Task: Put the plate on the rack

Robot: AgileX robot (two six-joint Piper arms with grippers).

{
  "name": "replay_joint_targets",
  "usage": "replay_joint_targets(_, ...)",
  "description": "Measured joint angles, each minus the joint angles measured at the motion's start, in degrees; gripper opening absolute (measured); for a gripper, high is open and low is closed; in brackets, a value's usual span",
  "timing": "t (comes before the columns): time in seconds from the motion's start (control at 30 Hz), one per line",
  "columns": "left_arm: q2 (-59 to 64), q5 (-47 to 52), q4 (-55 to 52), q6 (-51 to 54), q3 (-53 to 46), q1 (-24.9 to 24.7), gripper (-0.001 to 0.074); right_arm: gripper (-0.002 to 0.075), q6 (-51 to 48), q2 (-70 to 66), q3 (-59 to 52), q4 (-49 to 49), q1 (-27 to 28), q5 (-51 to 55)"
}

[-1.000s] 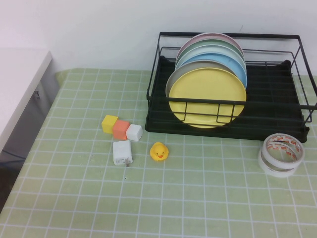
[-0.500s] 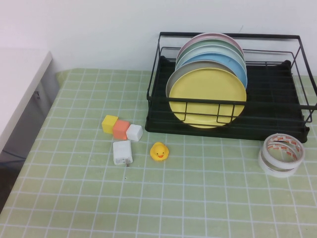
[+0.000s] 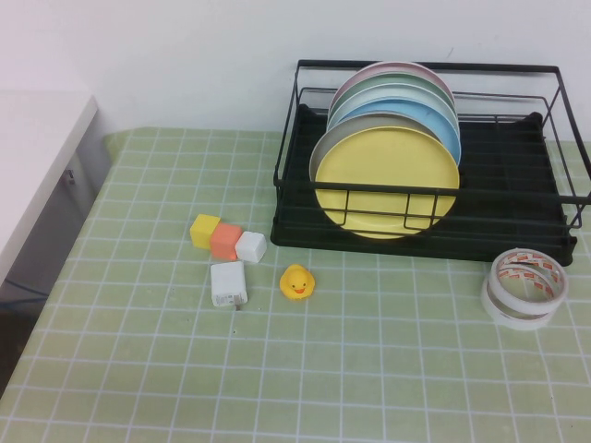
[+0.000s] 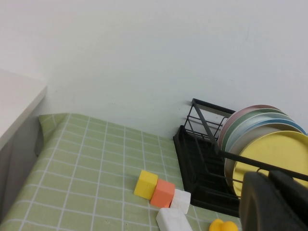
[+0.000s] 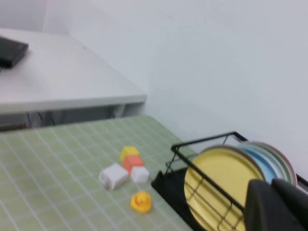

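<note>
The yellow plate (image 3: 386, 182) stands upright at the front of a row of plates in the black wire rack (image 3: 517, 231) at the back right of the table. It also shows in the left wrist view (image 4: 274, 149) and the right wrist view (image 5: 219, 173). Neither arm shows in the high view. My left gripper (image 4: 268, 177) is raised on the robot's side of the rack (image 4: 197, 159), shut and empty. My right gripper (image 5: 271, 185) is also raised and away from the rack (image 5: 166, 182), shut and empty.
Behind the yellow plate stand grey-white, light blue (image 3: 443, 125), green and pink plates. On the green mat lie yellow (image 3: 205, 230), orange (image 3: 225, 241) and white (image 3: 250, 246) blocks, a white charger (image 3: 228, 282), a rubber duck (image 3: 296, 281) and tape rolls (image 3: 524, 287). A white desk (image 3: 37, 157) borders the left.
</note>
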State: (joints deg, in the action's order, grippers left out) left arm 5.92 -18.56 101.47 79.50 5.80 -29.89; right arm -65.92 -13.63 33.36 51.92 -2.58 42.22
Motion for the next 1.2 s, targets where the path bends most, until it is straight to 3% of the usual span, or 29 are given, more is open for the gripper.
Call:
replay_joint_targets(0.2, 0.00, 0.00, 0.00, 0.00, 0.00, 0.00, -0.0001, 0.0012, 0.46, 13.74, -11.78, -2.94, 0.00, -6.15)
replay_joint_targets(0.57, 0.00, 0.22, 0.00, 0.00, 0.00, 0.00, -0.0002, 0.0012, -0.03, 14.47, -21.44, -10.17, 0.00, -30.12)
replay_joint_targets(0.63, 0.00, 0.22, 0.00, 0.00, 0.00, 0.00, -0.0001, 0.0012, 7.46, 14.47, -25.63, -16.27, 0.58, -33.72)
replay_joint_targets(0.8, 0.00, 0.22, -0.15, 0.00, 0.00, 0.00, -0.0001, 0.0012, 43.51, 14.47, -33.23, -44.53, 5.31, -33.38)
replay_joint_targets(0.87, 0.00, 0.23, -0.15, 0.00, 0.00, 0.00, -0.0001, 0.0012, 53.66, 14.47, -34.51, -53.20, 7.29, -31.74)
replay_joint_targets(0.97, 0.00, 0.23, -0.15, 0.00, 0.00, 0.00, -0.0001, 0.0012, 60.01, 14.47, -34.93, -58.91, 8.52, -29.77)
replay_joint_targets(1.2, 0.00, 0.23, -0.15, 0.00, 0.00, 0.00, -0.0001, 0.0012, 65.22, 14.47, -34.93, -60.72, 6.03, -25.06)
